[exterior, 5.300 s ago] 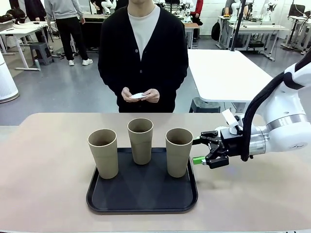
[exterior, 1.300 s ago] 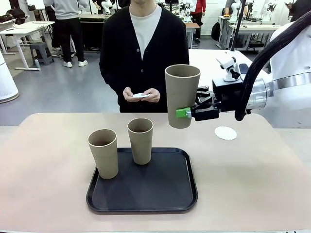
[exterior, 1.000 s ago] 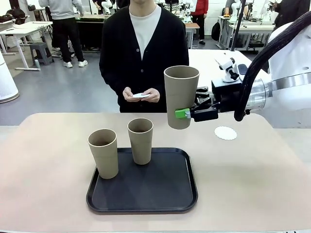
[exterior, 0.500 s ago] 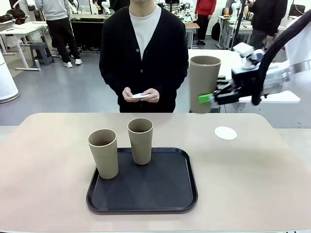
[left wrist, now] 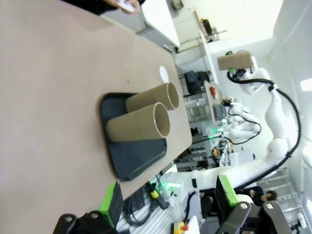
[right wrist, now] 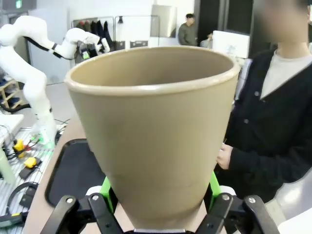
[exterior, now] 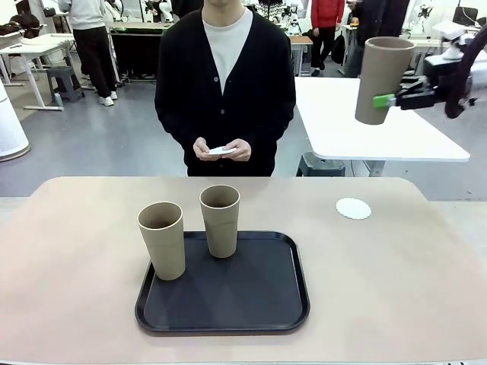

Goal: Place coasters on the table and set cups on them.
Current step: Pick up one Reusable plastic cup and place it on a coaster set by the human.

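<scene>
While aloft, cup (exterior: 385,67) inside right claw (exterior: 383,99)

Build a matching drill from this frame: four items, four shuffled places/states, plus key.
Items
1. raised cup
2. white coaster
3. two other cups
4. left hand

Places/states
A. open, holding nothing
B. flat on the table, right of the black tray
C. standing on the black tray
D. gripped high in the right hand

Pairs: 1-D, 2-B, 3-C, 4-A
</scene>
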You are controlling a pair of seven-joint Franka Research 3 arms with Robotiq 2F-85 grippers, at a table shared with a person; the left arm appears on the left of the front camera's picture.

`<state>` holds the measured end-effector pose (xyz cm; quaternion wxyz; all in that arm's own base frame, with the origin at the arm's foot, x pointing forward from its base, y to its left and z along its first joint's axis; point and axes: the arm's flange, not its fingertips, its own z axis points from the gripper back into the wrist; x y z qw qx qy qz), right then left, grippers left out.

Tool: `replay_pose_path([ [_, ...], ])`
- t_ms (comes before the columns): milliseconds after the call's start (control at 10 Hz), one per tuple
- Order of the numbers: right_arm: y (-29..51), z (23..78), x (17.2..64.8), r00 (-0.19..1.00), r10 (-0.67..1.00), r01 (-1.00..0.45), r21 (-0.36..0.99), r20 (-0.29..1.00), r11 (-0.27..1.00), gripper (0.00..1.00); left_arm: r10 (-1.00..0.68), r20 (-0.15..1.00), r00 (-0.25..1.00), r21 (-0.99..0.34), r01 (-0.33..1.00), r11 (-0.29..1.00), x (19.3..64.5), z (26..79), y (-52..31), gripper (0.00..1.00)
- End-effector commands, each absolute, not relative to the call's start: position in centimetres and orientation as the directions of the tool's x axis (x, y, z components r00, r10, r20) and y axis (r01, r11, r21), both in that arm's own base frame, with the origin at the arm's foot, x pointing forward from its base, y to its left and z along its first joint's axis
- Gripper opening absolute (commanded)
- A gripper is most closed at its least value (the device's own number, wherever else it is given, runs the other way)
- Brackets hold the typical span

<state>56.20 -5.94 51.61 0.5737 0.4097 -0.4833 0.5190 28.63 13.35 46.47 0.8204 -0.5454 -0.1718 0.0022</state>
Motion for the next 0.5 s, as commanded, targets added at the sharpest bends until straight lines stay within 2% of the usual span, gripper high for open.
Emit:
replay_pose_path([
  [0,-8.7,51.8,56.7,0.051,0.208,-0.987,0.018,0.977,0.157,0.81,0.193,0.288,0.938,-0.897,0.193,0.399,28.5,46.6,13.5,1.0],
  [400,-10.2,50.4,55.9,0.087,0.249,-0.984,0.044,0.965,0.173,0.81,0.193,0.288,0.938,-0.897,0.193,0.399,28.5,46.6,13.5,1.0],
])
